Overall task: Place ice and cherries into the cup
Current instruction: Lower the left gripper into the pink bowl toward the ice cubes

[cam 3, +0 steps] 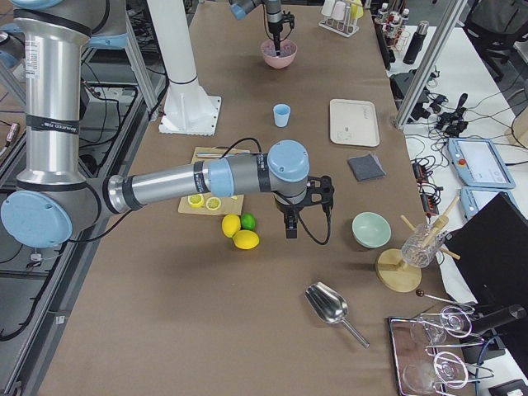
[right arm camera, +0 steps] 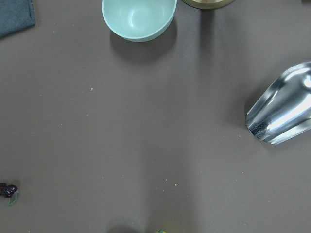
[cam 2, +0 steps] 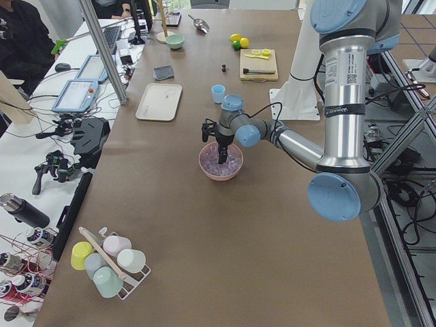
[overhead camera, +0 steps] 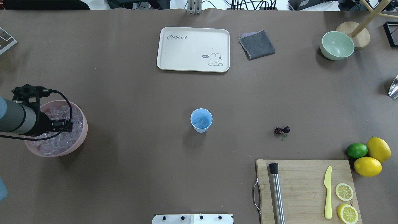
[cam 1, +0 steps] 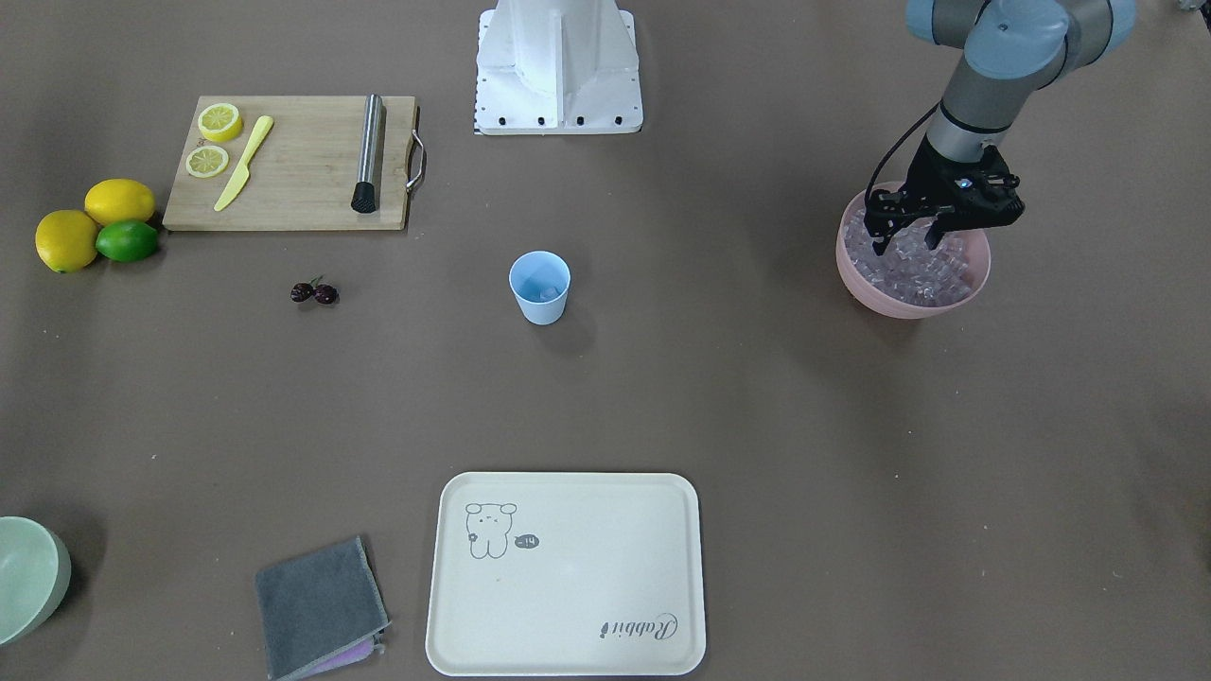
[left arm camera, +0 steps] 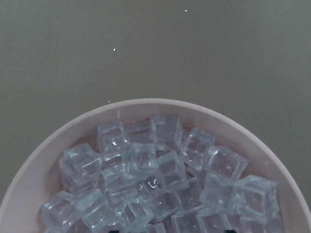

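Note:
The light blue cup [cam 1: 540, 288] [overhead camera: 201, 120] stands upright mid-table with a few ice cubes inside. A wide pink bowl [cam 1: 913, 305] [overhead camera: 81, 138] heaped with ice [cam 1: 925, 274] [left arm camera: 155, 174] sits on my left side. My left gripper [cam 1: 908, 244] hangs open over that bowl, its fingertips just above the cubes. The cherries [cam 1: 314, 293] [overhead camera: 282, 130] [right arm camera: 7, 190] lie on the table between the cup and the cutting board. My right gripper [cam 3: 290, 227] hovers near the lemons and shows only in the exterior right view, open and empty.
A wooden cutting board [overhead camera: 303, 174] carries lemon slices [overhead camera: 344, 192], a yellow knife [overhead camera: 328, 191] and a steel muddler [overhead camera: 276, 193]. Two lemons and a lime [overhead camera: 357, 150] lie beside it. Further off are a cream tray [overhead camera: 174, 59], grey cloth [overhead camera: 256, 44], green bowl [overhead camera: 337, 45] and metal scoop [right arm camera: 284, 116].

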